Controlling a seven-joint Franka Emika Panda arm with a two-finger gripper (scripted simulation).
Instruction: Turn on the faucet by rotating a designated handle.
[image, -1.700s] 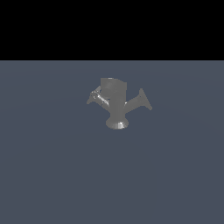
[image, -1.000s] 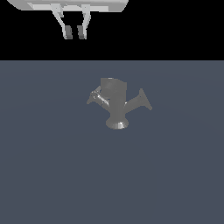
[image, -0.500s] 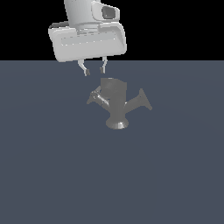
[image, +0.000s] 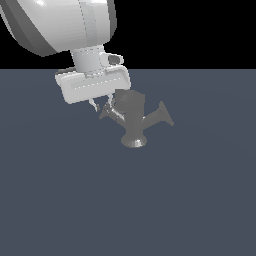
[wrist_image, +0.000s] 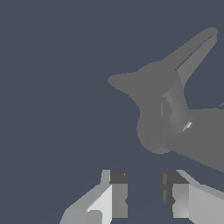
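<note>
In the exterior view, the gripper (image: 100, 106), jaws parted and holding nothing, is hovering at the handle (image: 111, 114), which is jutting leftward from the faucet (image: 134, 120) standing upright mid-floor (image: 128, 200).

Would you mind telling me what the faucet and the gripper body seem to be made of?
The faucet looks like grey metal with a slight shine: grey shading, with bright glints on its left handle and flared base. The tool has a body that looks like glossy white plastic or painted metal, judging by soft highlights; a render leaves that open.
</note>
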